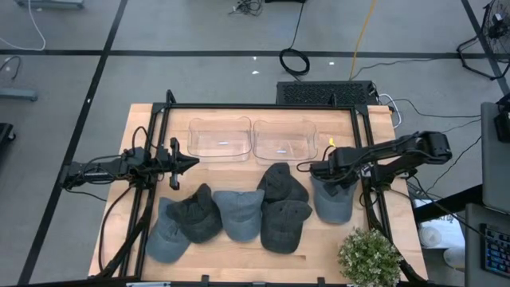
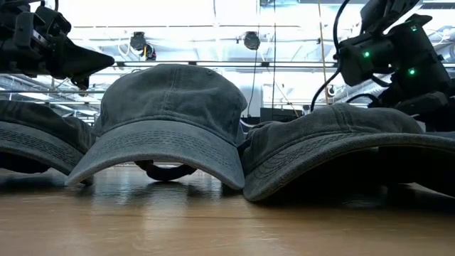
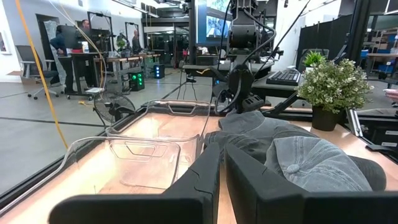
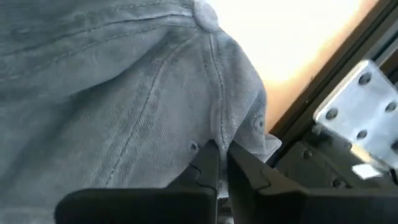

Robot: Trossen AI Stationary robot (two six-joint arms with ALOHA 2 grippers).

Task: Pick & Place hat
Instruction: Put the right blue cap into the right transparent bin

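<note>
The right claw [image 4: 217, 163] has its fingers nearly together, pinching the fabric at the rim of a grey hat [image 4: 124, 81]. Only the right wrist view shows this grip; there the button on the crown sits at the far end of the cloth, and a seam runs from it down to the fingers. From above, the right claw [image 1: 319, 170] sits over the far edge of that same grey hat [image 1: 332, 199], which lies at the right end of the group, next to the black frame rail. The hat's long axis runs from the far side of the surface toward the near side, with the brim toward the near edge, close to a potted plant [image 1: 369, 257].

The left claw [image 1: 185, 163] hangs off to the left with its fingers together and nothing between them, which the left wrist view confirms [image 3: 221, 180]. It points across the surface toward the right arm.

The high view alone lays out the whole group: five other hats lie in a loose cluster between the arms, among them a light grey hat [image 1: 239, 212] in the middle. Two clear bins [image 1: 219, 139] stand side by side beyond them. The low view hides the bins and shows only brims and crowns from the front, the nearest hat [image 2: 170, 117] arching over the wooden surface [image 2: 213, 227].
</note>
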